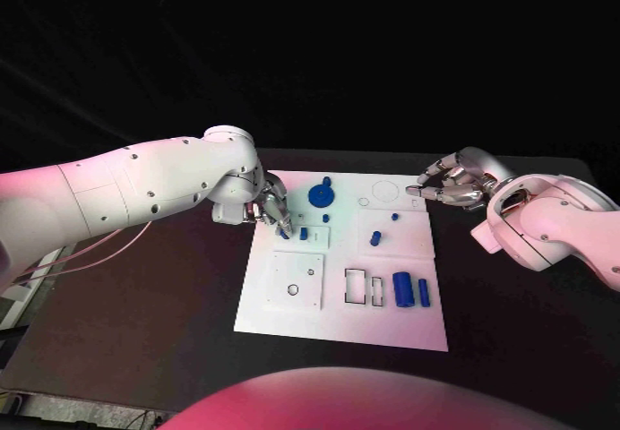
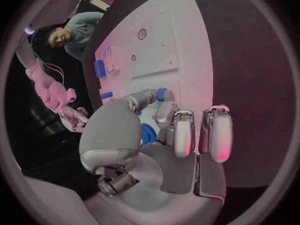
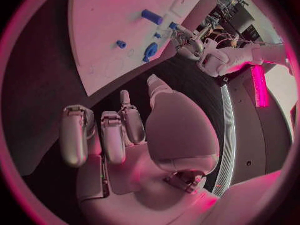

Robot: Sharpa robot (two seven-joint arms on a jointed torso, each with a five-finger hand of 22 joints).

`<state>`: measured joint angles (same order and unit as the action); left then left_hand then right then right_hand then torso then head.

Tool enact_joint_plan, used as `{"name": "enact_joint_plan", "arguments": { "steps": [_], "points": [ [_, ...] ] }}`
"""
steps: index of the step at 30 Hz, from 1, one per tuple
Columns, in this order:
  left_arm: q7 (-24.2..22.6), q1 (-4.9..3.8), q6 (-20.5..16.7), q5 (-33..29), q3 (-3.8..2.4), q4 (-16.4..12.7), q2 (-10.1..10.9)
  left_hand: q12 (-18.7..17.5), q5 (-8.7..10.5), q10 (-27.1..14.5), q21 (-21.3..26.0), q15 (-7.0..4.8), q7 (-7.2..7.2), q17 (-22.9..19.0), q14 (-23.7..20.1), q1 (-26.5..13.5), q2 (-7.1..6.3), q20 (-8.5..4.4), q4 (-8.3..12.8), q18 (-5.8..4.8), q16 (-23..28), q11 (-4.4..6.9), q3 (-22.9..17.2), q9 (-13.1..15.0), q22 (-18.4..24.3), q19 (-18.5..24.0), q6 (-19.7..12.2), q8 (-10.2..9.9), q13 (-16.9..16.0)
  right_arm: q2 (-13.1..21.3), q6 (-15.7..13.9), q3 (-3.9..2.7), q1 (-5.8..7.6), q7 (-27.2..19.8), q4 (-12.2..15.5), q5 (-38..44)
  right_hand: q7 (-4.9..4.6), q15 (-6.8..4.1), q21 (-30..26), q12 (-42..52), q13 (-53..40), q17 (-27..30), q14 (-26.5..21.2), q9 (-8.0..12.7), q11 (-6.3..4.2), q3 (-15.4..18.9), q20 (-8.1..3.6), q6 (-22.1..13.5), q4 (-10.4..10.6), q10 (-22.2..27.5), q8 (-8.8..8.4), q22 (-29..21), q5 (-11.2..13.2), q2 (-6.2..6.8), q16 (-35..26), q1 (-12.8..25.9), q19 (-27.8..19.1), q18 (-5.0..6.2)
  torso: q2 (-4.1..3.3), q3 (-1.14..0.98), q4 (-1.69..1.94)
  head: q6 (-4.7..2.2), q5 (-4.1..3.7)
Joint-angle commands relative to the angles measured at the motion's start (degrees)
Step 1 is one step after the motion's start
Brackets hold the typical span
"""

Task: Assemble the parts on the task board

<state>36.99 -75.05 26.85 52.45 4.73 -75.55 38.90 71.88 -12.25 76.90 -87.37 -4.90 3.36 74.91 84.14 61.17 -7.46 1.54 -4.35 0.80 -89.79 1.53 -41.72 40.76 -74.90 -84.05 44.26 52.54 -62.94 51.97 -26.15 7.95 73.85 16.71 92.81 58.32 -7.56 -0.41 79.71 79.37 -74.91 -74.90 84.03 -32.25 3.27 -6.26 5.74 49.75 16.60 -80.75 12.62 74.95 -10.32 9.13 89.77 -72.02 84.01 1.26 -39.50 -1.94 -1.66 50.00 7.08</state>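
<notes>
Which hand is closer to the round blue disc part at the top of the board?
Left. The left hand sits over the board just beside the round blue disc part; the right hand hovers off the board's far right corner.

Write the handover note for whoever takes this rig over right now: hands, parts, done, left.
Left hand: over the board's left side, fingertips pinching a small blue part.
Right hand: at the board's far right corner, fingers curled, holding nothing.
Parts: round one at the far end, peg mid-board, two bars near the right edge.
Done: cannot tell which are seated.
Left: place the pinched part, then the bars.
</notes>
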Motion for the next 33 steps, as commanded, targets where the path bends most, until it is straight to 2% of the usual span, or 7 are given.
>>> {"name": "enact_joint_plan", "arguments": {
  "steps": [1,16,33],
  "points": [
    [-0.4,0.03,0.4,-0.4,0.01,0.0,-0.2,-0.1,-0.31,0.3,-0.2,0.25,-0.81,15.1,5.9,0.0,0.61,0.24,9.2,-0.23,-0.2,-0.01,-8.9,0.0,-14.3,-4.8,0.6,0.2,-0.1,0.0,0.7,0.00,-0.04,-0.1,0.0,0.6,-0.10,-0.32,-0.1,-0.2,-3.9,-15.1,6.0,-0.1,-0.11,0.4,-0.36,-0.3,0.0,0.3,0.38,9.9,-0.3,-0.17,0.2,-0.6,1.0,1.14,-0.01,-0.03,0.04,0.00,0.00],
    [-0.1,0.17,0.2,1.2,0.58,1.1,-1.1,-0.2,-0.49,0.2,-0.2,0.24,-0.81,15.1,5.9,0.0,0.62,0.24,9.2,-0.23,-0.2,-0.01,-8.8,0.1,-14.3,-4.8,0.6,0.2,0.0,0.0,0.7,0.00,-0.04,-0.1,0.1,0.6,-0.10,-0.32,-0.1,-0.2,-3.9,-15.1,6.0,-0.1,-0.11,0.4,-0.36,-0.3,0.0,0.3,0.38,9.9,-0.3,-0.17,0.2,-0.6,1.0,1.14,-0.02,-0.02,-0.04,0.00,0.00],
    [0.1,0.38,0.3,1.6,0.81,1.7,-1.8,-0.2,-0.39,0.3,-0.2,0.24,-0.81,15.1,5.9,0.0,0.66,0.24,9.2,-0.22,-0.2,-0.01,-8.7,0.1,-14.3,-4.7,0.6,0.2,0.0,0.0,0.8,0.00,-0.13,-0.2,0.1,0.6,-0.10,-0.32,-0.1,-0.2,-3.9,-15.1,6.0,-0.1,-0.11,0.4,-0.36,-0.3,0.0,0.3,0.38,9.9,-0.3,-0.17,0.2,-0.6,1.0,1.14,0.00,-0.08,-0.03,0.00,-0.06]
  ]
}}
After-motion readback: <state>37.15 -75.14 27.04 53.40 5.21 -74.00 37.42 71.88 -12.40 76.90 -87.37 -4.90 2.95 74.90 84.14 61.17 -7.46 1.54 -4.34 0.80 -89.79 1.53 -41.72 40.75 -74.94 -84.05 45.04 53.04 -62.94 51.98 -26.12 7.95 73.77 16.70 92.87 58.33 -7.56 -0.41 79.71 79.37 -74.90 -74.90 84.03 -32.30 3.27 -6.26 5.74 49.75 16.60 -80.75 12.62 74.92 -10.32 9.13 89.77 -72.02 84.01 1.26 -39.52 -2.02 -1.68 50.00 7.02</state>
